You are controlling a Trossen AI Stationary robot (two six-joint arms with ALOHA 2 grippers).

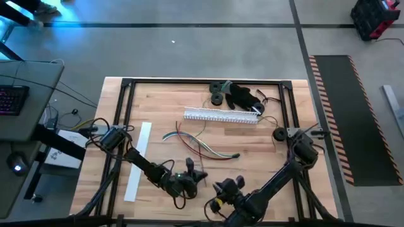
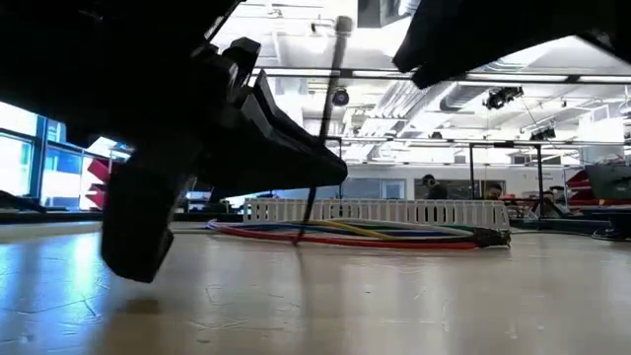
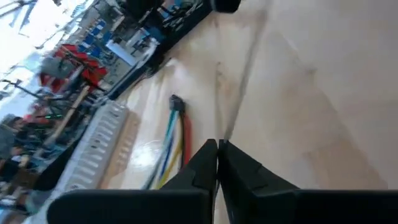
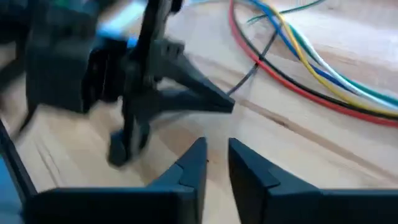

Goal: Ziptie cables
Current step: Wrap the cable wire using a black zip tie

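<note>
While the loose bundle of thin red, blue, grey and yellowish cables (image 1: 202,146) lies mid-table, long axis roughly parallel to the white slotted duct (image 1: 222,116), the left gripper (image 1: 201,175) — fingers pressed together on a thin dark strip — sits nearer than the slightly parted right gripper (image 1: 222,187).

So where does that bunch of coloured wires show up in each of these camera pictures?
High view: the cables lie mid-table, just in front of the white slotted duct.
Low view: they run flat along the tabletop in front of the duct.
Left wrist view: they lie beyond the left gripper, beside the duct, at.
Right wrist view: they curve across the wood; no duct shows.
Shared landmark: the duct, in three views.
</note>
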